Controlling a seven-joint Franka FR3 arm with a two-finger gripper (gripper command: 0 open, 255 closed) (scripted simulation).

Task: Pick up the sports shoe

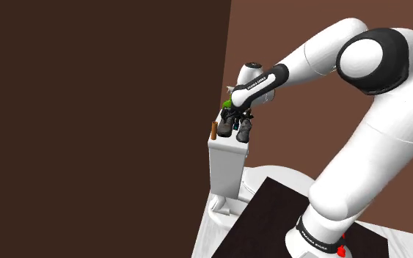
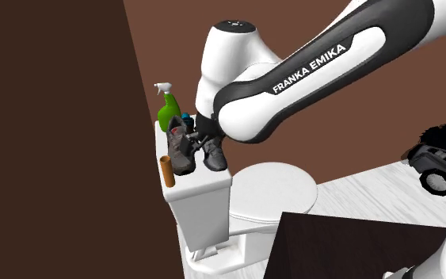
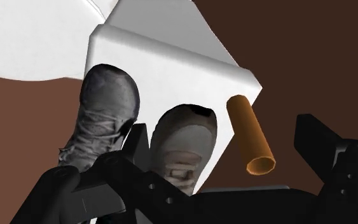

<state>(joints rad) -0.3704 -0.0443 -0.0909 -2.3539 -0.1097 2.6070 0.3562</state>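
Observation:
Two shoes stand side by side on a white toilet tank (image 1: 227, 160). The lighter grey laced sports shoe (image 3: 185, 141) (image 2: 183, 150) (image 1: 227, 126) is the one nearer an orange tube. A darker grey shoe (image 3: 104, 121) (image 2: 215, 155) (image 1: 244, 131) sits on its other side. My black gripper (image 3: 228, 151) (image 2: 201, 135) (image 1: 240, 113) hovers just above them, open. One finger (image 3: 136, 153) stands between the two shoes; the other finger (image 3: 317, 146) is beyond the tube. The sports shoe lies between the fingers, not clasped.
An orange tube (image 3: 250, 137) (image 2: 166, 171) stands at the tank's corner, also between my fingers. A green spray bottle (image 2: 168, 109) (image 1: 227, 102) stands behind the shoes against the brown wall. The toilet lid (image 2: 272, 186) lies below; a black-and-yellow object (image 2: 439, 154) sits on the floor.

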